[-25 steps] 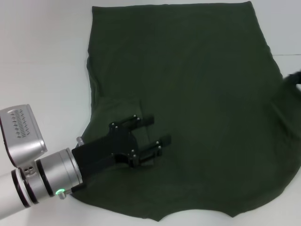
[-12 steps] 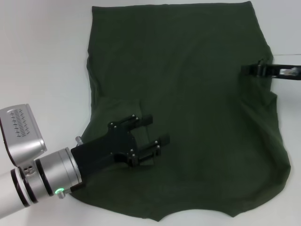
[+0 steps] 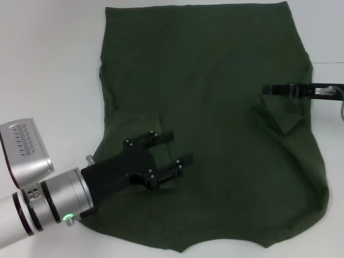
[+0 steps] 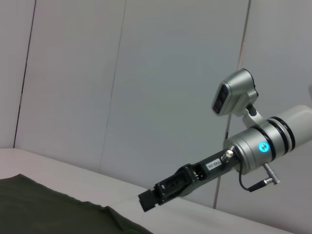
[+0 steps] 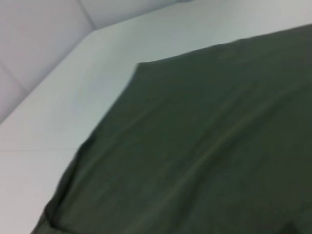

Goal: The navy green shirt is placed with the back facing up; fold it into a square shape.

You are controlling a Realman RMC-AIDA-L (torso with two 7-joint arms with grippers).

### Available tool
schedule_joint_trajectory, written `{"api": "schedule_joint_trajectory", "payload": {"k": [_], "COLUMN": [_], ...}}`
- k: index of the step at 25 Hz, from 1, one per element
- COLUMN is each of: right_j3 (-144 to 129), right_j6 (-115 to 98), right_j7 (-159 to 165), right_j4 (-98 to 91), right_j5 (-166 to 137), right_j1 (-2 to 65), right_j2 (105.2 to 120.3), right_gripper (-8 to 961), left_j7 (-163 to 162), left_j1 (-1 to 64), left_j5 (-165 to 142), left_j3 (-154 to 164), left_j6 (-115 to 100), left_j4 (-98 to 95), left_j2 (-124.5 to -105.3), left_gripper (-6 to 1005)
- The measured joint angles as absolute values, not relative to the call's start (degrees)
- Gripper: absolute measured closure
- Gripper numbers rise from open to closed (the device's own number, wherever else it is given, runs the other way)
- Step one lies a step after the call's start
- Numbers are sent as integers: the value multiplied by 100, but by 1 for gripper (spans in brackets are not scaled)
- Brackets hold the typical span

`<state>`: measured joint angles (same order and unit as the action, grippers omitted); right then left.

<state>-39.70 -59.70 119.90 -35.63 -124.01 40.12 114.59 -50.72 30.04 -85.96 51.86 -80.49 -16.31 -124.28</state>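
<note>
You've got one navy green shirt spread flat on the white table, long axis running away from the robot: straight hem at the far end, the curved, notched edge nearest the body. It fills most of the head view, from centre over to the right.

Two grippers in play. The left gripper sits over the shirt's near-left part, by the folded-in sleeve, with its two black fingers spread apart and nothing between them. The right gripper reaches in from the right edge, level with the shirt's middle, and a small flap of fabric hangs in a point just under it. It's seen edge-on there, but it's not pinching the cloth.

The left wrist view gives you what the head view doesn't: the right arm from the side, a blue light on it, poking out over a dark corner of the shirt. The right wrist view is just shirt and table, no fingers.
</note>
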Motion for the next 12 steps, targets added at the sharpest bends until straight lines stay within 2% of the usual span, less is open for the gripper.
{"api": "schedule_joint_trajectory", "payload": {"k": [6,10,12], "right_j3": [-3991,-3964,-3942], "right_j6": [-6023,-5997,-5977], "right_j7": [12377,12696,12821], "right_j4": [-3548,-3547,-3555], "right_j5": [-12594,-12980,-13146], "right_j1": [3807,3765,3745], "right_j2": [11233,11209,11206], "right_gripper": [368,235,236], "left_j7": [-5073,-5079,-5080], "left_j1": [3017,3027,3028], "left_j5": [-8595,-8595,-8595], "left_j3": [5186,5186,5189], "left_j6": [-8050,-8084,-8086], "left_j4": [-1627,-1625,-1626], "left_j2": [-12429,-12437,-12436], "left_gripper": [309,309,309]}}
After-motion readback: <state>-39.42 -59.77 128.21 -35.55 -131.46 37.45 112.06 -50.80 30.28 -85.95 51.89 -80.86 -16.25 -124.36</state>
